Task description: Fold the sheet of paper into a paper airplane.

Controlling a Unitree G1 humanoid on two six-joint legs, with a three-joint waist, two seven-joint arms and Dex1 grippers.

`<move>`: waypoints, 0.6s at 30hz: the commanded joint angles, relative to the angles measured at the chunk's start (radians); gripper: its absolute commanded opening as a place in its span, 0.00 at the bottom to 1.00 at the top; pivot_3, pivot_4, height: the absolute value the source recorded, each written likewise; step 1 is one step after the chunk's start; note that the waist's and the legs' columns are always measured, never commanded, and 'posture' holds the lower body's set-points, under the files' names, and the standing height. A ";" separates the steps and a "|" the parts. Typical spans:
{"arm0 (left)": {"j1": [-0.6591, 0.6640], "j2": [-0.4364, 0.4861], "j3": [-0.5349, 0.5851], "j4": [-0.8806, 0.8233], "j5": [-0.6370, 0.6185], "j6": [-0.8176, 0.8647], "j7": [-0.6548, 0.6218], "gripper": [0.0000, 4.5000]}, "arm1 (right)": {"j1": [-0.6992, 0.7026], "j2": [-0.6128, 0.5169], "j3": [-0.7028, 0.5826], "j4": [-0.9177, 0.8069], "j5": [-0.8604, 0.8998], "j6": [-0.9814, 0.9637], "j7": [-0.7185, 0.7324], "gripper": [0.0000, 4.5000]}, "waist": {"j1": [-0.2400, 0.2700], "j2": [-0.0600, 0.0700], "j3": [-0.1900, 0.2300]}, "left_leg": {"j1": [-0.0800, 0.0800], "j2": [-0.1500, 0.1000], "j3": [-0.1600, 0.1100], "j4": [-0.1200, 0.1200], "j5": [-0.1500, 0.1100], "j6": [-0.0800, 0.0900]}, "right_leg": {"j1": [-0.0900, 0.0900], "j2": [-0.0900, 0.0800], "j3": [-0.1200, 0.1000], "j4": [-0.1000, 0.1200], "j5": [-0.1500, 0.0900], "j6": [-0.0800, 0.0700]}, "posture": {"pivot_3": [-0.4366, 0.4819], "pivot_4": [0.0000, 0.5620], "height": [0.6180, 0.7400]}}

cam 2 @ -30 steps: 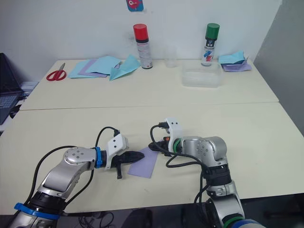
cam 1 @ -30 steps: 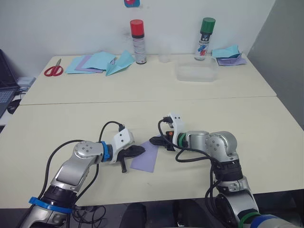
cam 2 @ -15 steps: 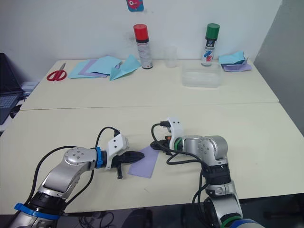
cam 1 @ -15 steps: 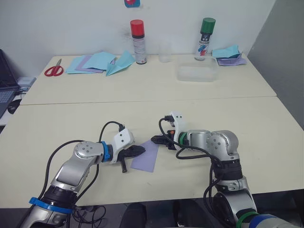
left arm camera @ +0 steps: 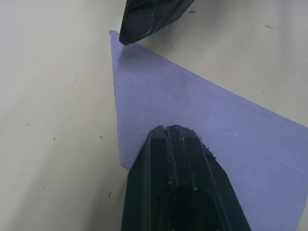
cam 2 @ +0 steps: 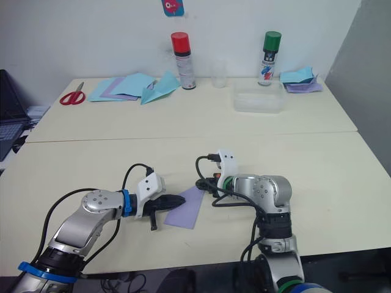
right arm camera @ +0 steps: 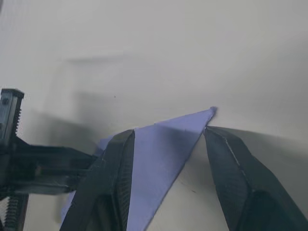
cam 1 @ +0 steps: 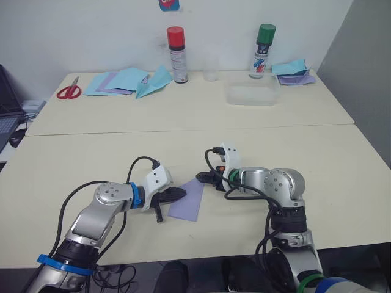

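Note:
The sheet of paper (cam 1: 188, 201) is lavender and lies flat on the near table between my two grippers. My left gripper (cam 1: 181, 193) is shut, and its tips rest on the sheet's left edge (left arm camera: 159, 96). My right gripper (cam 1: 201, 178) is open at the sheet's far corner. In the right wrist view that pointed corner (right arm camera: 166, 144) lies between its two spread fingers (right arm camera: 113, 178), the tip touching the other finger. The right gripper's black fingertips (left arm camera: 144, 19) also show in the left wrist view at that corner.
At the back stand a red-capped spray can (cam 1: 176, 54), a green-capped spray can (cam 1: 263, 43), a clear cup (cam 1: 211, 69) and a clear plastic box (cam 1: 252, 93). Light-blue sheets (cam 1: 119, 80), a light-blue paper plane (cam 1: 154, 82) and red scissors (cam 1: 69, 90) lie back left. More paper (cam 1: 293, 70) lies back right.
My right gripper has shifted slightly toward the sheet's far corner. The left gripper and the sheet have stayed in place.

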 commanded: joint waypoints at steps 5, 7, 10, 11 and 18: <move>0.023 0.007 -0.027 0.034 0.027 0.029 0.011 0.00 | -0.029 0.114 -0.059 0.058 0.025 0.043 -0.013 0.52 | 0.000 0.001 -0.002 | 0.000 0.000 0.000 0.000 0.000 0.000 | 0.000 0.000 0.000 -0.001 0.000 0.000 | 0.48 0.27 1.00; 0.027 0.008 -0.026 0.033 0.027 0.028 0.011 0.00 | -0.032 0.110 -0.056 0.057 0.047 0.050 0.004 0.52 | -0.001 0.001 -0.002 | 0.000 0.000 0.000 0.000 0.000 0.000 | 0.000 0.000 0.000 -0.001 0.000 0.000 | 0.48 0.27 1.00; 0.027 0.005 -0.027 0.033 0.027 0.030 0.014 0.00 | -0.031 0.112 -0.050 0.053 0.076 0.067 0.023 0.52 | -0.001 0.002 -0.002 | 0.001 0.000 0.000 0.000 0.000 0.000 | 0.000 0.000 0.001 -0.001 0.000 0.000 | 0.48 0.27 1.00; 0.026 0.004 -0.027 0.033 0.026 0.031 0.014 0.00 | -0.030 0.116 -0.049 0.053 0.081 0.070 0.027 0.52 | -0.001 0.002 -0.002 | 0.001 0.000 0.000 0.000 0.000 0.000 | 0.000 0.000 0.001 -0.001 0.000 0.000 | 0.48 0.27 1.00; 0.020 0.001 -0.027 0.036 0.027 0.033 0.015 0.00 | -0.044 0.121 -0.012 0.085 0.103 0.029 0.056 0.52 | -0.002 0.002 -0.002 | 0.001 0.000 0.001 0.000 0.000 0.000 | 0.000 0.000 0.001 0.000 0.000 0.000 | 0.48 0.27 1.00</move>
